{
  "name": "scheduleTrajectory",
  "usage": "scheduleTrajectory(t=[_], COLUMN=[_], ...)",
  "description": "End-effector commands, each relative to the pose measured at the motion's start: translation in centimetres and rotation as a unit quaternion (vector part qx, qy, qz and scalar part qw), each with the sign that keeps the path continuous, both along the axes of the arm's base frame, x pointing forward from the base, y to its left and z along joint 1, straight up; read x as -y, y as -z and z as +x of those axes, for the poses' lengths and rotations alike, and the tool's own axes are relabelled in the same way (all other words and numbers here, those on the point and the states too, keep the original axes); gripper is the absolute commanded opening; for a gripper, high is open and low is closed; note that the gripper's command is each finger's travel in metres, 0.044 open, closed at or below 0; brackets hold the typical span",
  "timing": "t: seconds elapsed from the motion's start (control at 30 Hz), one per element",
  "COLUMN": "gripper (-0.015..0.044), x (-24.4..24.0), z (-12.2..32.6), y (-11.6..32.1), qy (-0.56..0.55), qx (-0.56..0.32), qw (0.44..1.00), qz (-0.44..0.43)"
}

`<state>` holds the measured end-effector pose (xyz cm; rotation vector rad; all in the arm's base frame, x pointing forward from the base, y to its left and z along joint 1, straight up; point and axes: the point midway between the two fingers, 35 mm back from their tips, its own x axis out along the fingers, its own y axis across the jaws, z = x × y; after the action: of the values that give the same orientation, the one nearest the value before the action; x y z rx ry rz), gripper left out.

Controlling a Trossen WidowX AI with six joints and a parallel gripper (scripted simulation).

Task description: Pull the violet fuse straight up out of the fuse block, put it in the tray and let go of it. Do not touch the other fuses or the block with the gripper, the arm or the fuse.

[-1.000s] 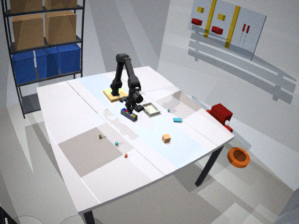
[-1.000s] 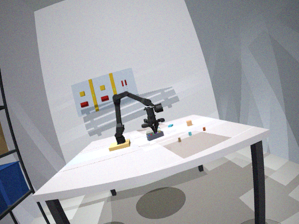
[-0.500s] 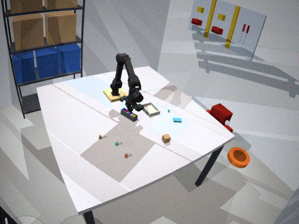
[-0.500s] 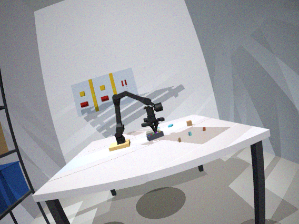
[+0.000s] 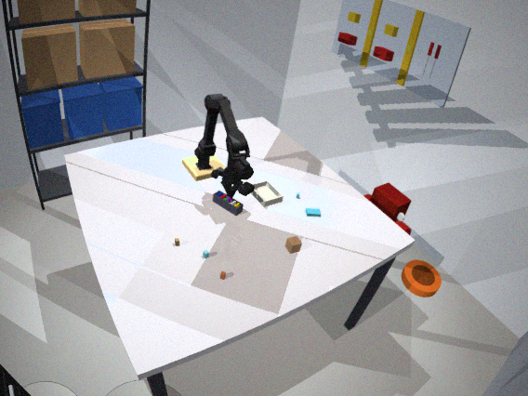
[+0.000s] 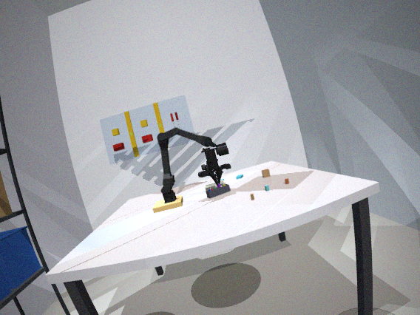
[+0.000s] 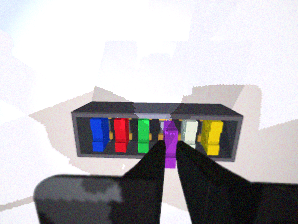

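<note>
Pincer (image 7: 170, 152) grips violet fuse (image 7: 170, 142) between green fuse (image 7: 143, 135) and white fuse (image 7: 190, 132).

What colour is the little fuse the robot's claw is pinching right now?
Violet. The gripper is shut on the violet fuse; the wrist view shows it best.

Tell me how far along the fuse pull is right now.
Done: the gripper is shut on the violet fuse, which sits raised above its neighbours in the fuse block. In hand: lifting it straight up. Left: clearing the block, carrying it to the tray, which holds no fuse, and letting go.
</note>
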<state>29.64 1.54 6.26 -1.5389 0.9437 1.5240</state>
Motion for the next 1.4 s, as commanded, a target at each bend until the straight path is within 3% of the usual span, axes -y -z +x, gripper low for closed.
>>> scheduleTrajectory(t=[0.0, 1.37], gripper=[0.0000, 0.0000], x=[0.0, 0.1], z=[0.0, -0.1], y=[-0.3, -3.0], qy=[-0.002, -0.003], qx=[0.001, 0.001], qw=[1.000, 1.000], qz=[-0.001, -0.002])
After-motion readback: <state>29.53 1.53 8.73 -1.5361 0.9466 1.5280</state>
